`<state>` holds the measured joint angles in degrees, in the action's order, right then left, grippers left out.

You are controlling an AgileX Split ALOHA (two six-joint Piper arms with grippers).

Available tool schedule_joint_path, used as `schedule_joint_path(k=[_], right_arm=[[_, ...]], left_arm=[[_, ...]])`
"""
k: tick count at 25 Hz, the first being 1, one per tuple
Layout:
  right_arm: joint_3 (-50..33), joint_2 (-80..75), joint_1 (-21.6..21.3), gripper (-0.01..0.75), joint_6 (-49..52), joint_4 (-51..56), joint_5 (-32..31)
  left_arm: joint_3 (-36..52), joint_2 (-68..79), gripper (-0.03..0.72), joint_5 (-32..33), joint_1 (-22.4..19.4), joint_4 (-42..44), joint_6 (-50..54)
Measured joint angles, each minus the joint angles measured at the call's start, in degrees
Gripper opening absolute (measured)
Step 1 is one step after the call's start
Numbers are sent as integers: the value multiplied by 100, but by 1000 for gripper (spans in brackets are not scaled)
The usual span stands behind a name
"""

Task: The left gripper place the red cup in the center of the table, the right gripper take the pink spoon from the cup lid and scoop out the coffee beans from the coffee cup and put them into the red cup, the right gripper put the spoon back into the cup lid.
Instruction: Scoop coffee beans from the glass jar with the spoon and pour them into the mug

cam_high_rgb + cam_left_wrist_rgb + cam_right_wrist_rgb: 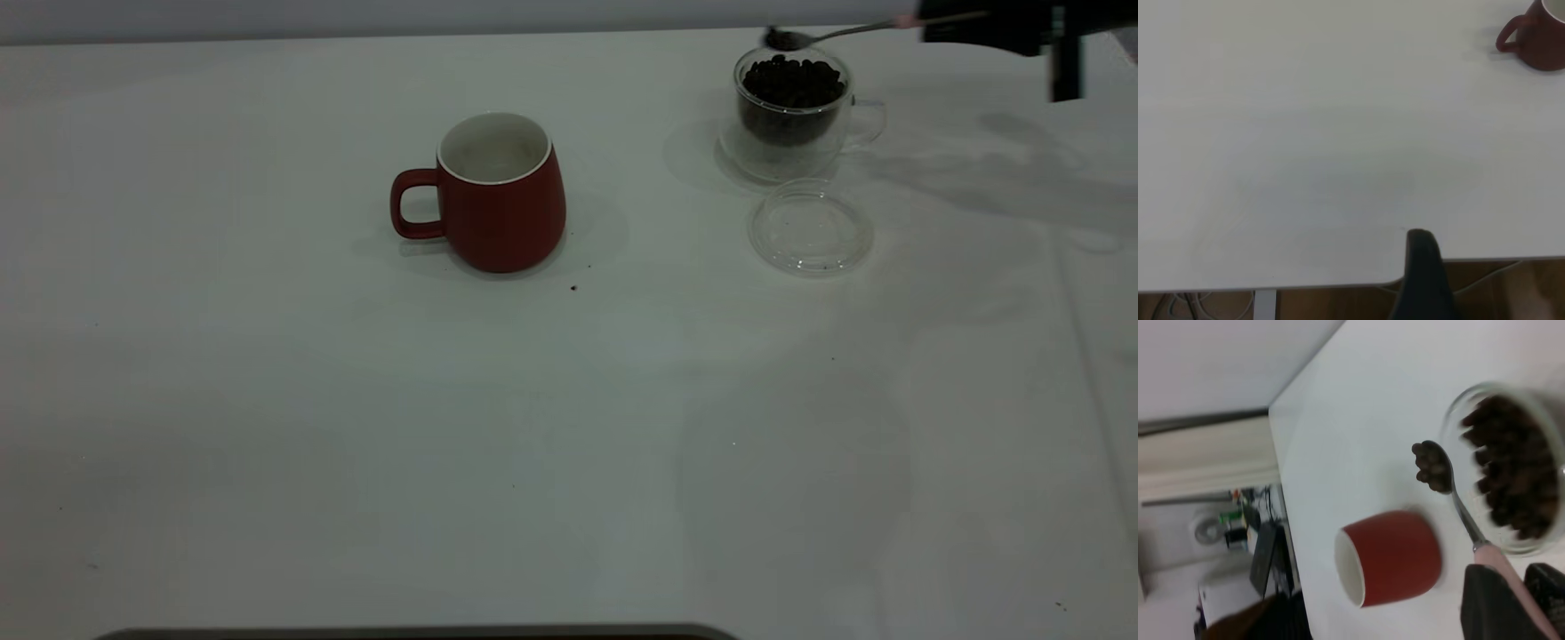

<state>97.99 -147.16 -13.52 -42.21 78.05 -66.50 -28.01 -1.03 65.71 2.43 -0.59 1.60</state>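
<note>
The red cup point(502, 191) stands upright near the table's point(356, 400) middle, handle to the left, inside white. The clear coffee cup point(791, 111) full of coffee beans point(791, 82) stands at the back right, with the empty cup lid point(810, 227) just in front of it. My right gripper point(987, 22) is at the top right, shut on the pink spoon's point(1511, 580) handle. The spoon bowl point(787, 38) holds a few beans point(1430, 463) and hovers above the coffee cup's far rim. In the left wrist view one dark finger point(1423, 273) shows over the table edge, far from the red cup point(1537, 39).
A dark strip point(418, 632) runs along the table's front edge. A few dark specks point(573, 287) lie near the red cup. The table's edge and cables below show in the left wrist view point(1338, 287).
</note>
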Motion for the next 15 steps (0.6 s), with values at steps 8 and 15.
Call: schedule_joint_path(k=[8, 15], right_arm=[[0, 0, 696, 95, 7, 86, -5], [0, 171, 1065, 95, 56, 97, -5]], left_arm=[[0, 0, 586, 0, 0, 0, 0], [0, 0, 586, 0, 0, 0, 0]])
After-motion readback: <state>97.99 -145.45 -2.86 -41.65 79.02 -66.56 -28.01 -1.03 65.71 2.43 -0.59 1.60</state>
